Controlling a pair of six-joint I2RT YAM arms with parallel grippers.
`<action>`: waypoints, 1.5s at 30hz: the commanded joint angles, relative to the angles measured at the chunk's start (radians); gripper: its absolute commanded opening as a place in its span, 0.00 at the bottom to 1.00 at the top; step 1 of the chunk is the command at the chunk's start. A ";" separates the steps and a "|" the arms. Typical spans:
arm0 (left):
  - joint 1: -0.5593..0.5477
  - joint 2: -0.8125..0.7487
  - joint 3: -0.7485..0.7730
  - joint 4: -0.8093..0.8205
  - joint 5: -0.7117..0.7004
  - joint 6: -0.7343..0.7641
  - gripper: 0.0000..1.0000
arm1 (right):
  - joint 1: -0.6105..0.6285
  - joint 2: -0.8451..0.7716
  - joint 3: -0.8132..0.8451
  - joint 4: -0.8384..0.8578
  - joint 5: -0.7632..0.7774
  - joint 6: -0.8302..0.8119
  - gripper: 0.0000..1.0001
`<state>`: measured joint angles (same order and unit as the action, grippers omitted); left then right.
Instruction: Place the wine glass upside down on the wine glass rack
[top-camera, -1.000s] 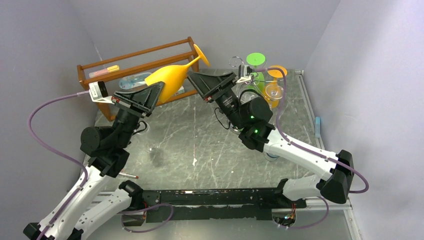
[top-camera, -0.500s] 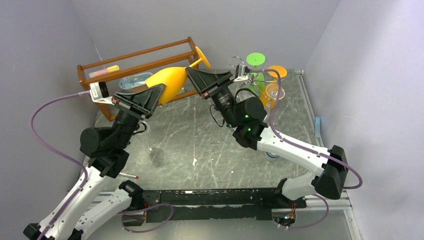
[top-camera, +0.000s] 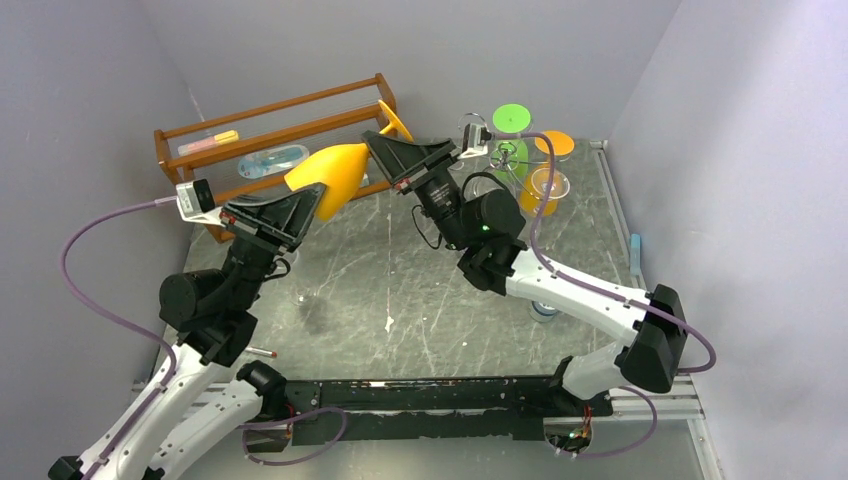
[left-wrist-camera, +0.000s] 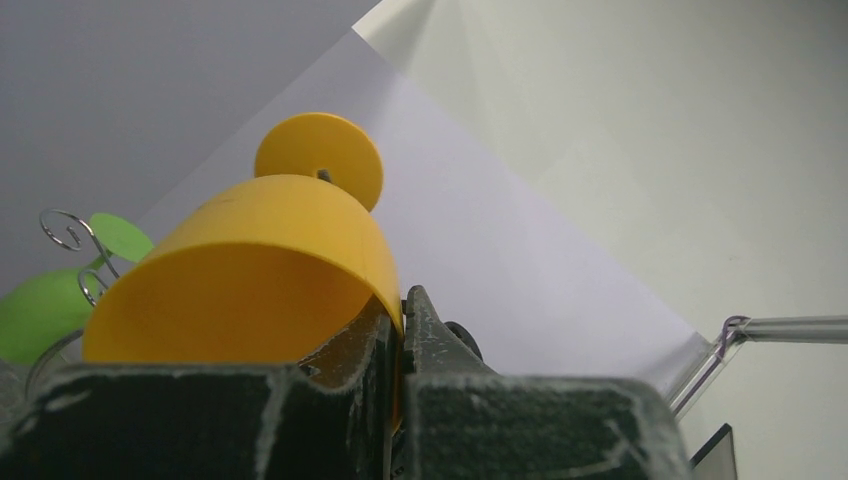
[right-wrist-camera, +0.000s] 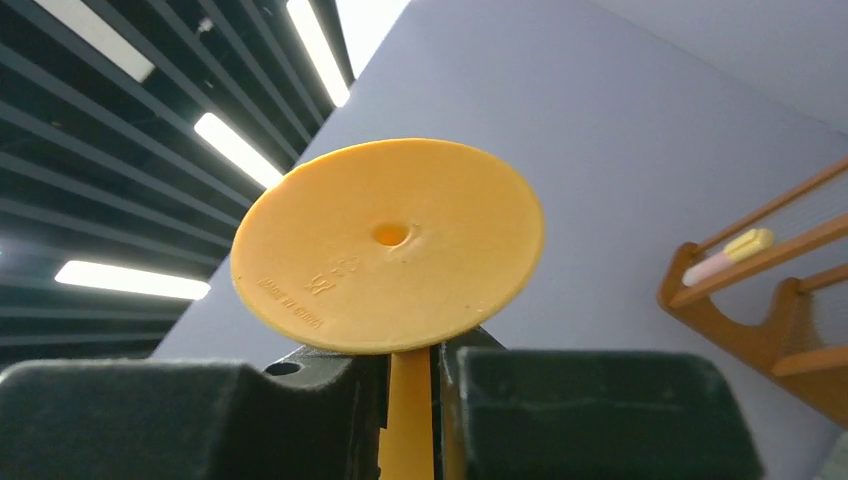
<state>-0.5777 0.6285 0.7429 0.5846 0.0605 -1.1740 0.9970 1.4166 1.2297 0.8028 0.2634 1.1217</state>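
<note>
Slanting wine glass (top-camera: 325, 172), foot apparently highest, far-right; bowl mouth near-left.

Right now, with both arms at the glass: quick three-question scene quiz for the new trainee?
1. Pick one. Where does the left gripper pinch the yellow glass? A) the foot B) the stem C) the rim of the bowl
2. True or false: the yellow glass already hangs on the wire rack.
3. Fill in the blank: the right gripper has its fingers on either side of the glass's ____.

Key
1. C. The bowl's rim sits between the left fingers.
2. False. The glass is held in the air between the two arms, apart from the rack.
3. Stem, just below the round foot.
</note>
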 joint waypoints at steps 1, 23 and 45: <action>-0.002 -0.015 0.028 -0.031 0.058 0.039 0.05 | 0.004 0.008 0.033 0.024 -0.002 -0.006 0.06; -0.003 -0.031 0.320 -0.785 -0.114 0.375 0.94 | 0.003 0.000 -0.026 0.206 -0.077 -0.887 0.00; -0.003 0.096 0.528 -0.816 0.159 0.325 0.95 | 0.003 -0.147 -0.089 -0.115 -0.592 -1.325 0.00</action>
<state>-0.5777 0.7052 1.2320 -0.2001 0.1772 -0.8326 0.9970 1.2770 1.1179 0.7986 -0.2173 -0.0956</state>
